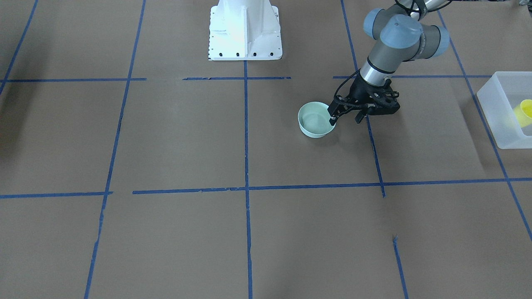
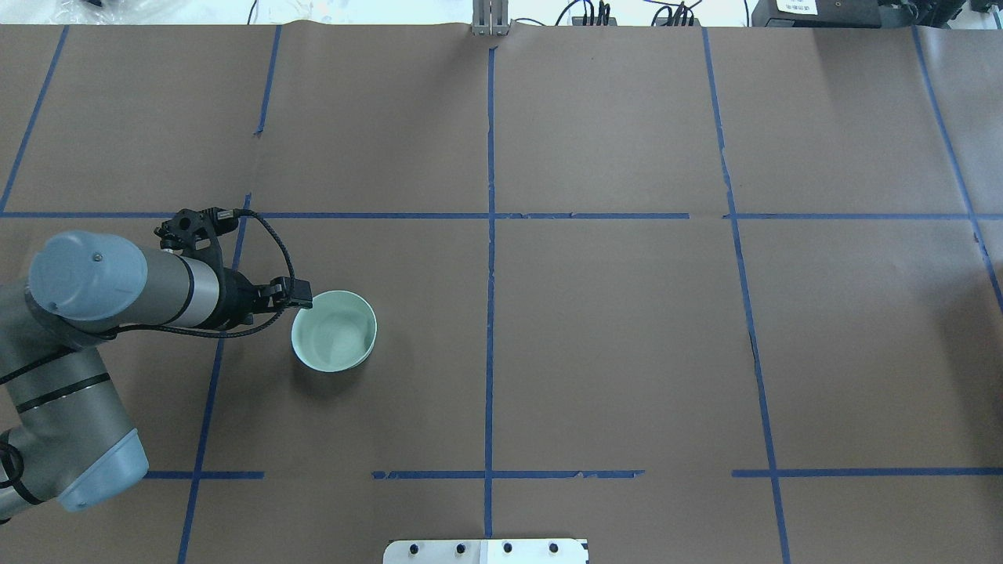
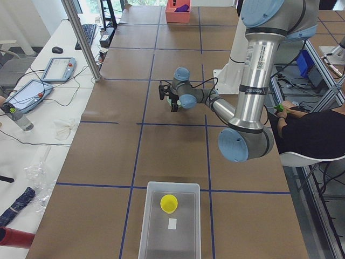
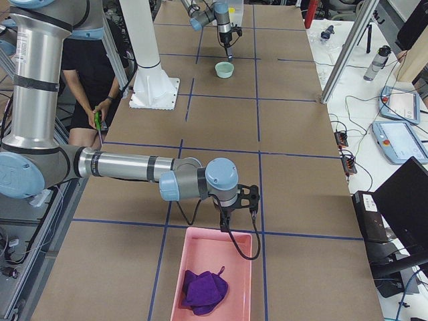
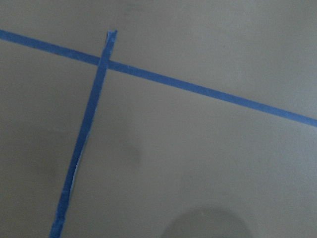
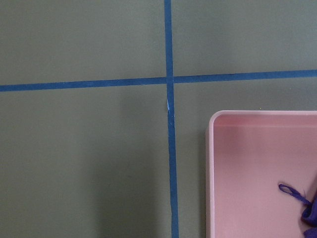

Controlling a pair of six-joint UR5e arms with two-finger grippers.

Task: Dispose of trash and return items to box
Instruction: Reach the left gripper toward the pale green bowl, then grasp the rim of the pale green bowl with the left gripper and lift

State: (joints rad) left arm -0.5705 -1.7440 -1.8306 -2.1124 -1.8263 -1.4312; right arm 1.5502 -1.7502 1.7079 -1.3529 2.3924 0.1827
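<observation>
The pale mint-green bowl [image 1: 314, 124] stands upright on the brown table and also shows in the overhead view [image 2: 335, 333] and far off in the exterior right view [image 4: 225, 69]. My left gripper [image 1: 345, 119] is open at the bowl's rim, one finger over the rim and the other outside it; it also shows in the overhead view [image 2: 296, 299]. The yellow cup [image 1: 525, 110] lies inside the translucent white box [image 1: 494, 124], as the exterior left view shows for the cup [image 3: 168, 203] and the box [image 3: 146, 226]. My right gripper [image 4: 227, 215] hangs by a pink tray; it is open.
A pink tray [image 4: 190, 267] with a purple cloth [image 4: 204, 289] sits at the table's right end; its corner shows in the right wrist view [image 6: 218, 124]. The white robot base [image 1: 244, 29] stands at the table's middle back. A seated person [image 4: 83, 73] is behind the robot.
</observation>
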